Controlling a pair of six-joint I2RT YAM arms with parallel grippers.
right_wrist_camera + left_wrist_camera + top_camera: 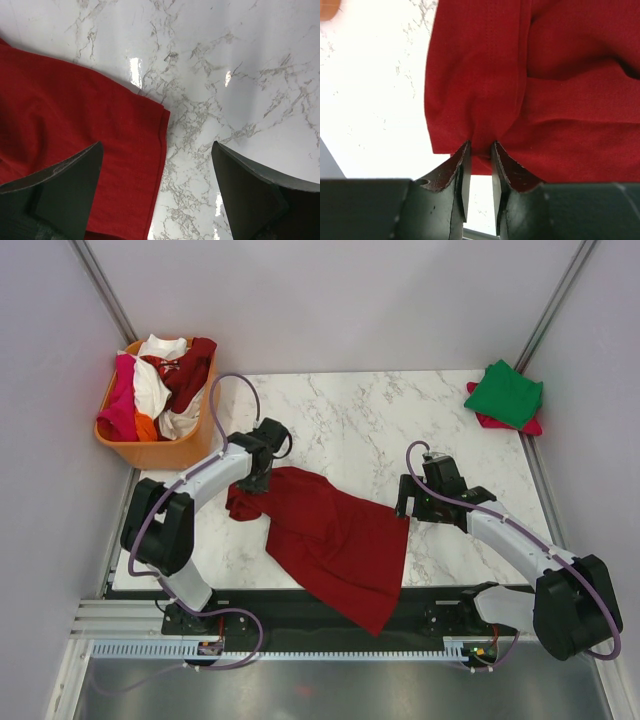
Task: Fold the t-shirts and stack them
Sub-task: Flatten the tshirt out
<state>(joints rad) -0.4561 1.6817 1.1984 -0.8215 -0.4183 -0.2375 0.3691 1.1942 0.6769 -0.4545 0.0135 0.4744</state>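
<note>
A dark red t-shirt (pixel 335 540) lies spread on the marble table, its lower end hanging over the near edge. My left gripper (pixel 256 485) is shut on a bunched fold of it at its upper left; the wrist view shows the cloth (pixel 520 90) pinched between the fingertips (pixel 462 152). My right gripper (pixel 404 502) is open, just above the shirt's right corner (pixel 150 130), one finger over the cloth and one over bare marble. A folded green t-shirt (pixel 504 392) lies on a folded pink-red one (pixel 530 426) at the far right corner.
An orange plastic basket (pixel 150 452) at the far left holds crumpled shirts: white (pixel 155 380), dark red (pixel 192 370), pink-red (pixel 120 405) and orange (pixel 145 426). Purple-grey walls close in the table on three sides.
</note>
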